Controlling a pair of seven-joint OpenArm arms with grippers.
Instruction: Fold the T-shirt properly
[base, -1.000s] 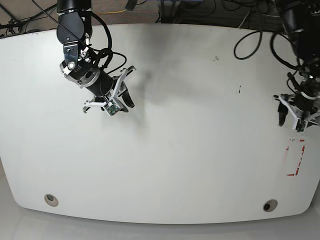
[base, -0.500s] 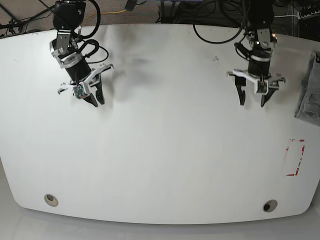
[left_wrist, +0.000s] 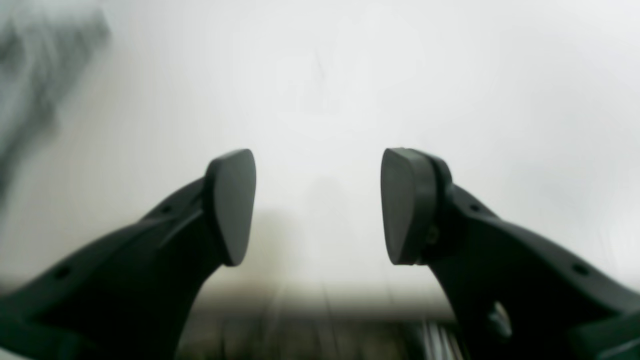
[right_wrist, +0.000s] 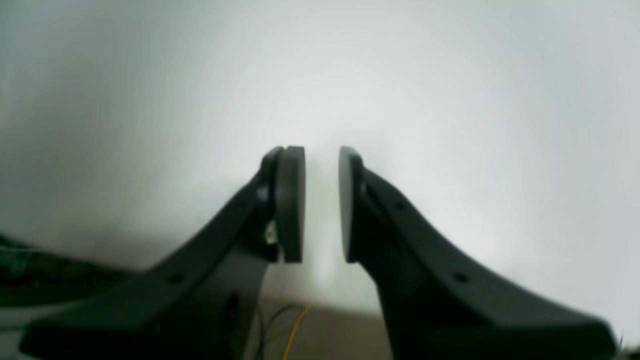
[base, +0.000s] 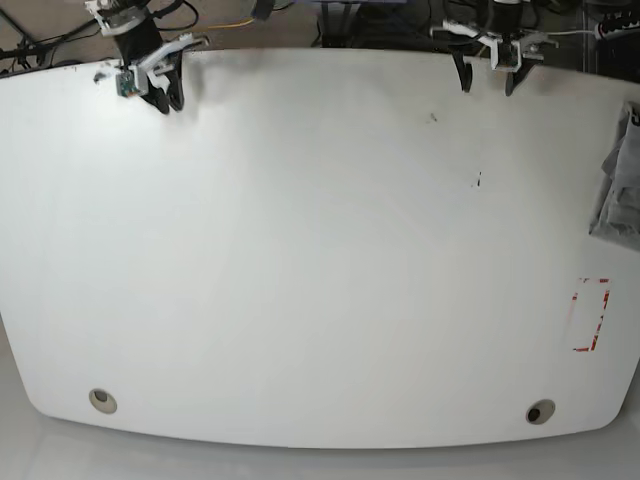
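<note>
My table (base: 320, 260) is plain white, with a red dashed rectangle (base: 590, 315) near one edge — my T-shirt (base: 622, 185) is light heather grey, unprinted — my fingers (left_wrist: 230, 205) are matte black.

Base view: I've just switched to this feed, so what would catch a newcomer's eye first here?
The big white table is nearly bare. The grey T-shirt sits bunched at its right edge, cut off by the frame. Both arms are drawn up to the far edge: the left tool at the top right with jaws wide apart and nothing between them, the right tool at the top left with only a narrow gap, also holding nothing.
</note>
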